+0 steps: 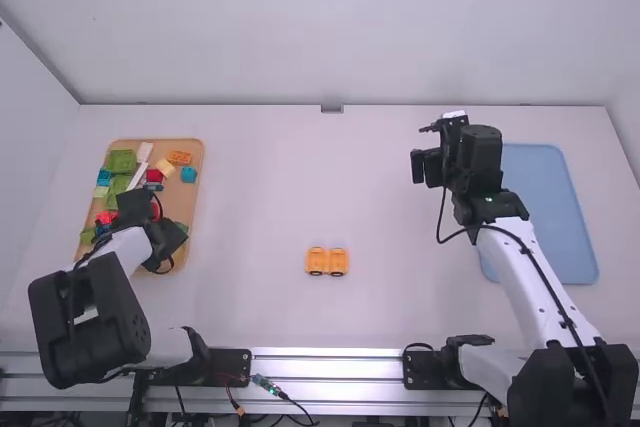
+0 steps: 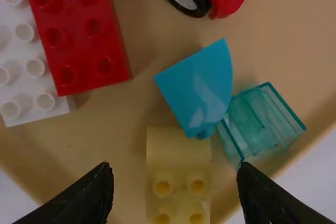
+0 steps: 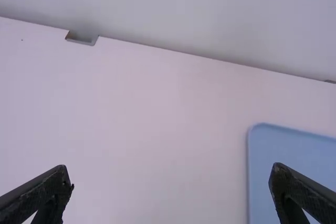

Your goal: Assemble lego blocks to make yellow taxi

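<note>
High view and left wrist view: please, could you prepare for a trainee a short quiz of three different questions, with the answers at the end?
1. What colour is the right-hand tray?
A) green
B) blue
C) red

2. True or false: the orange pieces lie directly on the table.

3. Fill in the colour: the left gripper is open, and between its fingers the left wrist view shows a ____ block.

Key: 1. B; 2. true; 3. yellow
</note>
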### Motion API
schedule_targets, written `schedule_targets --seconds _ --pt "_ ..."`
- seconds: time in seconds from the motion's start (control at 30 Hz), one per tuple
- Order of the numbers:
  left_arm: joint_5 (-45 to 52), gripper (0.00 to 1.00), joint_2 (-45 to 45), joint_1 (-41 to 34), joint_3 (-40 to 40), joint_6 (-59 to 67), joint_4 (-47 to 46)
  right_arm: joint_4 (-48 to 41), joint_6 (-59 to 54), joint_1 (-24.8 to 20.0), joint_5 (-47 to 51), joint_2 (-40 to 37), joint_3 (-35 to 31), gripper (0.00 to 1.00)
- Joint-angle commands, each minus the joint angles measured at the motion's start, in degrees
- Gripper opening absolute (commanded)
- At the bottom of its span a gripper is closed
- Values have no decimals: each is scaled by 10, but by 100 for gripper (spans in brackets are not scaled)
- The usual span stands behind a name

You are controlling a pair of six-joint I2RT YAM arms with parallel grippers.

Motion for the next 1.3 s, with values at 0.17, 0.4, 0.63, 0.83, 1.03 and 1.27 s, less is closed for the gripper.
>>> schedule_targets --seconds 0.17,0.4,0.63,0.83,1.03,1.27 --pt "1 51 70 2 1 9 18 0 2 0 -1 0 9 99" --pt "5 45 76 2 32 -2 -34 0 2 0 -1 0 9 99" --pt "7 52 76 2 52 -11 -70 0 2 0 -1 0 9 99" --pt "7 42 76 2 52 -26 -70 0 2 0 -1 0 9 99" --pt "7 19 76 2 52 -26 -70 0 2 0 -1 0 9 99" --pt "2 13 75 2 55 -26 -58 0 2 0 -1 0 9 99"
